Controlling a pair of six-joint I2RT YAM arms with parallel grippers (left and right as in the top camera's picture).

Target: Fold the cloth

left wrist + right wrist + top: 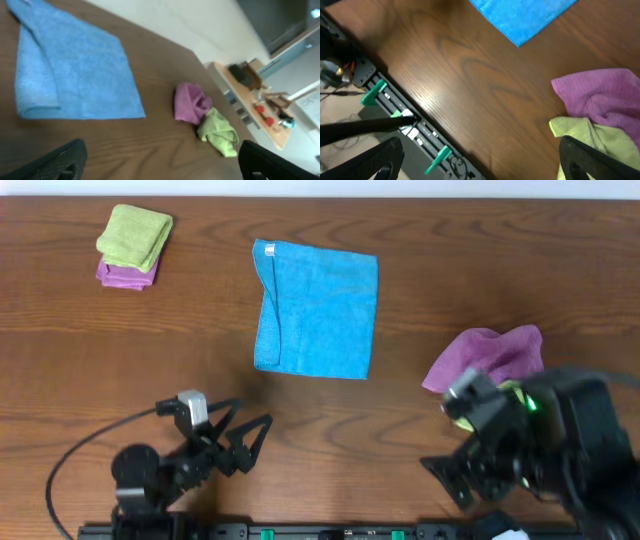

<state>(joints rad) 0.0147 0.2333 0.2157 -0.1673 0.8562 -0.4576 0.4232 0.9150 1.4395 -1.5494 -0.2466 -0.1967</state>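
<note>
Cloths sit stacked at the upper left of the overhead view: a folded lime-green cloth [137, 232] lies on top of a folded purple cloth [124, 276], both resting on the brown wood-grain surface [400, 435].

In the upper centre of that view lies the sky-blue cloth [320, 310], spread flat on the surface and well apart from both arms. A narrow strip along its left edge is turned over onto the rest, and a small white tag [268, 250] shows at its upper left corner.

At the lower left, the left tool [160, 167] is released. Its two dark fingers stand wide at the bottom corners of the left wrist view with only bare surface between them, and it touches no cloth.

At the right, a crumpled purple cloth [487, 357] lies loose, with a crumpled lime-green cloth [587, 137] touching it and partly beneath it. The right arm covers much of the green one from above.

The right tool [480, 162] is also released, fingers spread wide and holding nothing. It hangs near the front edge of the surface, just beside the crumpled pair.
</note>
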